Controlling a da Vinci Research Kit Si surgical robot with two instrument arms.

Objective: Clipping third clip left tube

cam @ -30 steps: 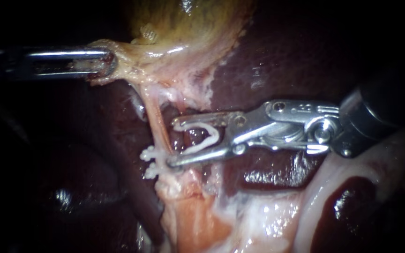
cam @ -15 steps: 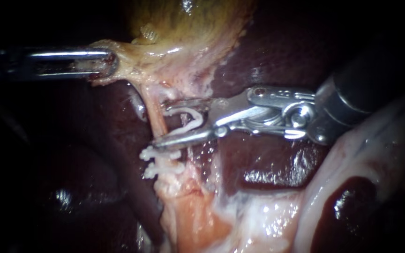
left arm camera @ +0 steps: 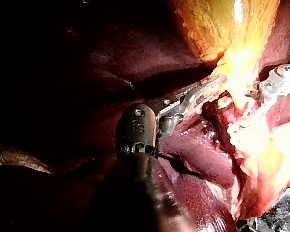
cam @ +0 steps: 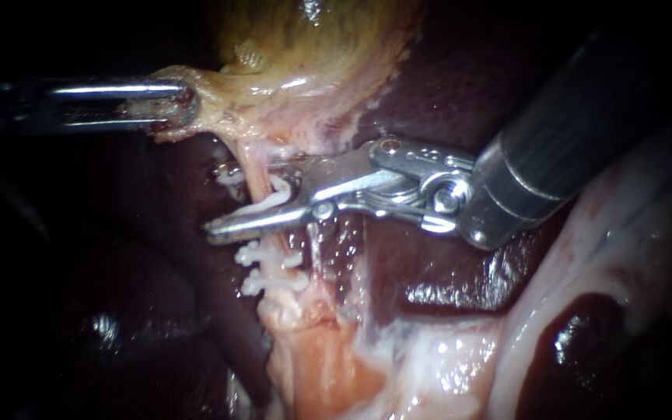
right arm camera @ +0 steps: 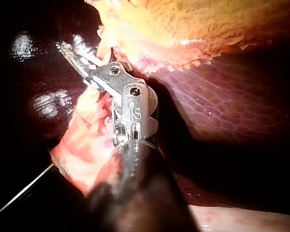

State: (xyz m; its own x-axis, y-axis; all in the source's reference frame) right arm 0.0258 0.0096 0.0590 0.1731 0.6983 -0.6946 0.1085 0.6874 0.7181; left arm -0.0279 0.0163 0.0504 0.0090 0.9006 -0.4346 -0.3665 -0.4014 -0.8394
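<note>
My left instrument point(cam: 174, 105) comes in from the left, jaws shut on the pale tissue at the gallbladder's point(cam: 305, 47) lower edge, holding it taut. From there the left tube point(cam: 257, 175) runs down. It carries two white clips point(cam: 262, 254), one just above the other. My right instrument point(cam: 218, 198) reaches in from the upper right. Its jaws stand apart, one on each side of the tube just above those clips, and hold an open white clip point(cam: 270, 201). In the right wrist view the jaws point(right arm camera: 77, 55) reach past the pale tube. The left wrist view shows my left jaws point(left arm camera: 210, 88) on yellow tissue.
Dark red liver point(cam: 445, 85) lies behind and to the right of the tube. A thin pale strand point(cam: 314, 245) runs down just right of the clipped tube. Pale, glistening tissue point(cam: 585, 257) fills the lower right. In the left wrist view the right instrument point(left arm camera: 280, 82) is beyond the tissue.
My right instrument has moved left and upward; its jaws, earlier beside the tube's right side, now reach across it above the two clips. My left instrument has held still.
</note>
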